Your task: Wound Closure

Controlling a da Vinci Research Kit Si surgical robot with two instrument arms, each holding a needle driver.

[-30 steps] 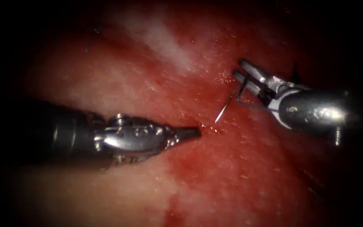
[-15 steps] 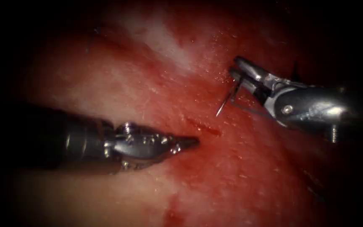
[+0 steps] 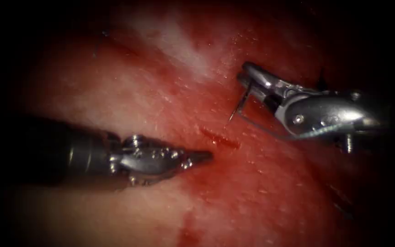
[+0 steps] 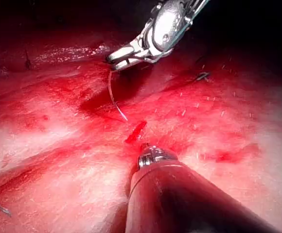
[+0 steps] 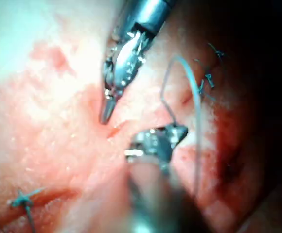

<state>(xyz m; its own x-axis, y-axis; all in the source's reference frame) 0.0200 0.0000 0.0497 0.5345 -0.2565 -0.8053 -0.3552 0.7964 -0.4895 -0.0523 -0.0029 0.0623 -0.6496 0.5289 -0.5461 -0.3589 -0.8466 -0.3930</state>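
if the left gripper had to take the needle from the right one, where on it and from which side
Probably the bare stretch of the needle between the right gripper and the point. The right gripper is shut near its rear end, and the point hangs free above the tissue, just behind the cut. The shut, empty left gripper lies lower left, so come from there, across the shaft.

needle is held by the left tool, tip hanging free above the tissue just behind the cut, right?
Not quite. The right tool holds the needle, near its back end. The endoscope view shows it. Its tip hangs free above the tissue, just behind the cut; the left tool holds nothing.
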